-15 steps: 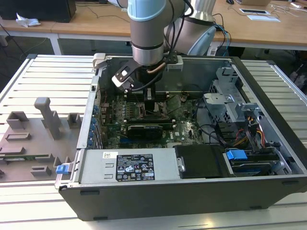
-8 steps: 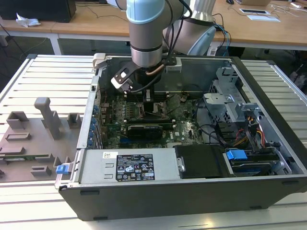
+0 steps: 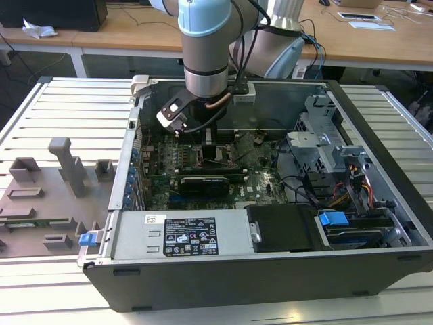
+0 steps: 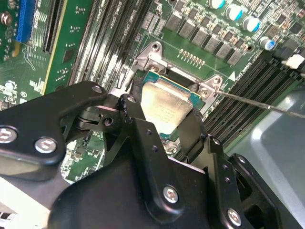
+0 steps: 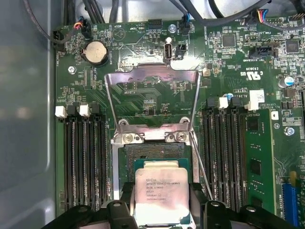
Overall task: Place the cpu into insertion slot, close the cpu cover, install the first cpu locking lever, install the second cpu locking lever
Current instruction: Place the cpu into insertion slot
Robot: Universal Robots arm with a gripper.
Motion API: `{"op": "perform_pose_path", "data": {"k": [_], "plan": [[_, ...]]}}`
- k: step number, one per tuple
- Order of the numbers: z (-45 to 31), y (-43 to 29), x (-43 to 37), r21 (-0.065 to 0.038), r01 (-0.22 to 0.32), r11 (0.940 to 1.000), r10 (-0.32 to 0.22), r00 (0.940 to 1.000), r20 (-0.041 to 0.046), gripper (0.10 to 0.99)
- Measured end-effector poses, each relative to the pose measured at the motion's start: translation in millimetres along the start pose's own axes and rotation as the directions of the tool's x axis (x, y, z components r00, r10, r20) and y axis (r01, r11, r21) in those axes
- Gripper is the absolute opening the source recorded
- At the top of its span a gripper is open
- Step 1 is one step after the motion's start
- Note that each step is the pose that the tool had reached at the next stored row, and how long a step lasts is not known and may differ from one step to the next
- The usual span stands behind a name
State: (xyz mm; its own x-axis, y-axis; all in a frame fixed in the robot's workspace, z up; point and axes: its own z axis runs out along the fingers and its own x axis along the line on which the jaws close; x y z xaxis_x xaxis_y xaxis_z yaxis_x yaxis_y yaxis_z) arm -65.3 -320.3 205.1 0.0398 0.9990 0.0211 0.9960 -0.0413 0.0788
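The cpu [image 5: 160, 190], a pale silvery square chip, is clamped at its two side edges by my gripper [image 5: 161, 198]. It hovers partly over the insertion slot [image 5: 152, 153], whose dark centre shows beyond the chip. In the second wrist view the cpu [image 4: 164, 107] sits between my black fingers [image 4: 129, 106], tilted over the slot's metal rim [image 4: 151, 58]. The cpu cover [image 5: 151, 72], a silvery frame, stands swung open beyond the slot. A thin wire locking lever [image 5: 201, 164] sticks out unlatched beside the slot. In the exterior view my gripper [image 3: 212, 147] reaches down into the computer case over the motherboard.
Long black memory slots [image 5: 81, 157] flank the socket on both sides. The case's grey wall [image 5: 26, 119] is close by. A power supply [image 3: 179, 233], cables and a drive cage [image 3: 325, 145] fill the case. A grey fixture plate [image 3: 47, 196] lies at the exterior view's left.
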Motion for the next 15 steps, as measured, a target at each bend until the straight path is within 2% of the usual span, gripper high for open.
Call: {"op": "perform_pose_path", "data": {"k": [2,15], "plan": [[1.1,3.6,0.9,0.000,0.004,1.0000,-0.004,1.0000,-0.0005,0.541],[6.7,6.8,2.5,0.000,0.015,0.9999,-0.015,0.9999,-0.0010,0.541]]}}
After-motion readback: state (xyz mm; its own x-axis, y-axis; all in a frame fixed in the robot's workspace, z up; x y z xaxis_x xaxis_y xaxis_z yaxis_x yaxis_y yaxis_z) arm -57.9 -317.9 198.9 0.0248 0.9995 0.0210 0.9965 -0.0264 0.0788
